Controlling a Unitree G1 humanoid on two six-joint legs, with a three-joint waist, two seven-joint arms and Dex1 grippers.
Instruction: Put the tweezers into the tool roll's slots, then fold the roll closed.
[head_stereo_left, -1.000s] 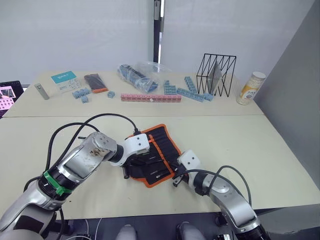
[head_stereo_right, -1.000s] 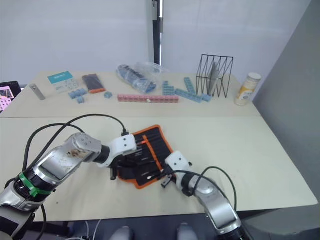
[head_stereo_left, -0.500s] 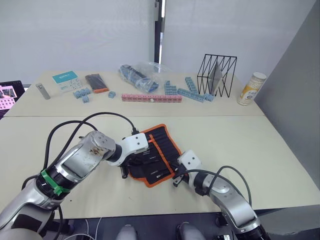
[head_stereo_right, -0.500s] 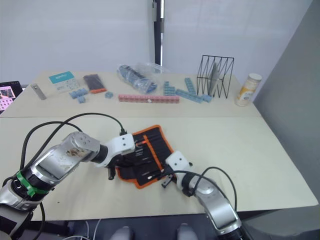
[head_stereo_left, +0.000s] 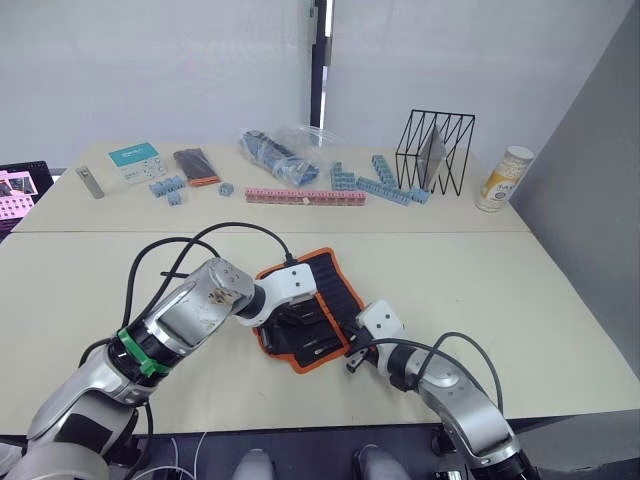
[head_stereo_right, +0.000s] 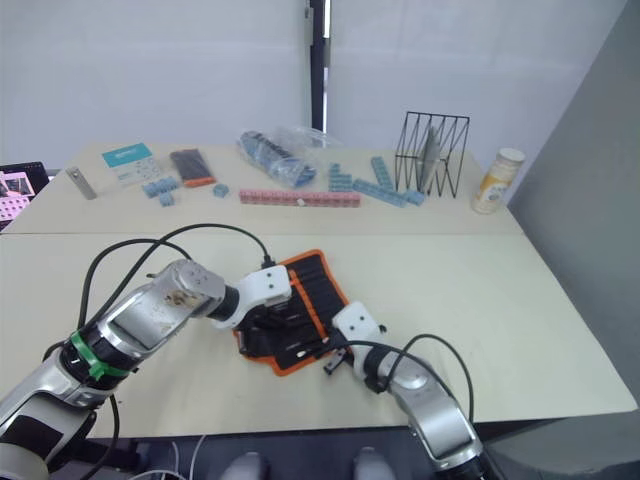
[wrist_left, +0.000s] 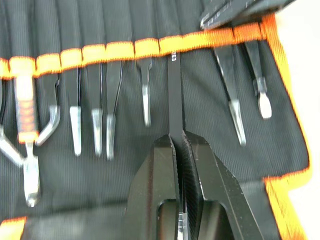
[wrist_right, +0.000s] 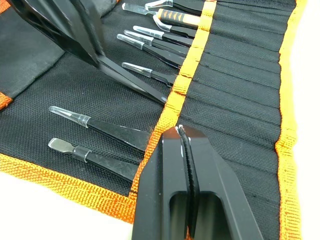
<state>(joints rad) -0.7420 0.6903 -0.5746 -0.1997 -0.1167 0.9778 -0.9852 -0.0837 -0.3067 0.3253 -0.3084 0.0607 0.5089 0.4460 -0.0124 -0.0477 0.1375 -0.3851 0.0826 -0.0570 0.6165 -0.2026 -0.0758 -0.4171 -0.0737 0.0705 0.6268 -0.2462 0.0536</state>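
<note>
Having swung inward over the tool roll (head_stereo_left: 305, 310), left gripper (wrist_left: 178, 150) pinching one of the tweezers (wrist_left: 174, 90), steering it slotward; right gripper (wrist_right: 185, 150) closed, seemingly pinning the orange stripe (wrist_right: 187, 70).

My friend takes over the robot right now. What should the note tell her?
Left gripper: shut on a black tweezer, its front end under the orange stripe, going into a slot.
Right gripper: shut, holding nothing, resting on the tool roll at the stripe.
Roll lies open on the near table; several tools sit in slots.
Left to do: push this tweezer home, let go, fold the roll closed.
</note>
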